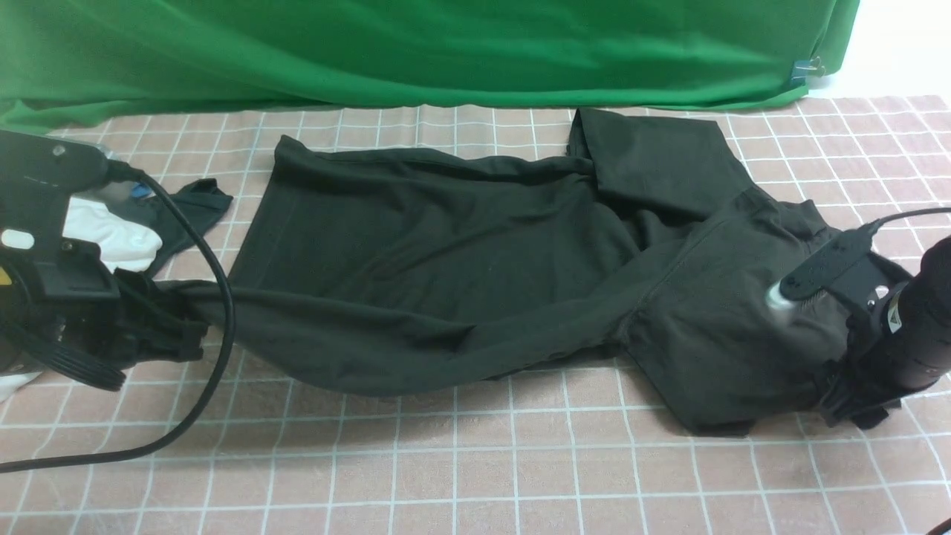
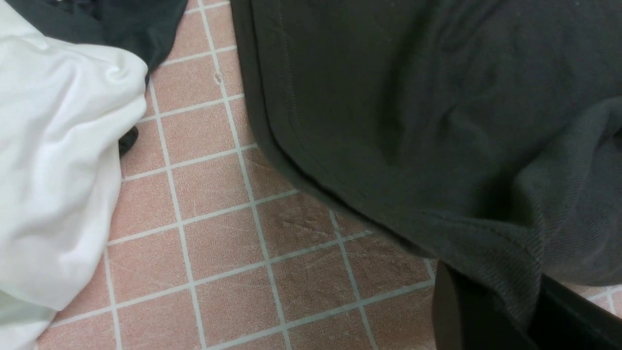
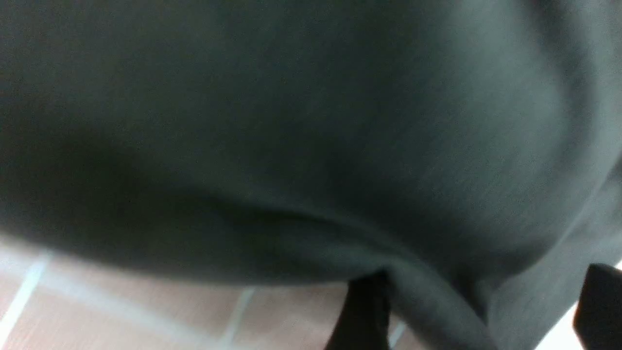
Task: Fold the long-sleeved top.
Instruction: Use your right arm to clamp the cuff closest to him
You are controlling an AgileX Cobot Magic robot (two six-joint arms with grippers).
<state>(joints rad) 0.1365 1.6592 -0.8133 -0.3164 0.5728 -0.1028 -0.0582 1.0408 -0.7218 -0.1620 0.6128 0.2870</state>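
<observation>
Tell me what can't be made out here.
Right gripper: wrist view too blurred to show any grip; front view, fingertips hidden by its arm and the long-sleeved top.
Left gripper: wrist view, cut off by the edge.
White cloth: front view, partly behind the left arm.

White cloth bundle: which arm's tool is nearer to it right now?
Left. The left tool sits just beside the white cloth bundle, pinching the bottom hem of the long-sleeved top; the right tool is at the top's opposite end.
</observation>
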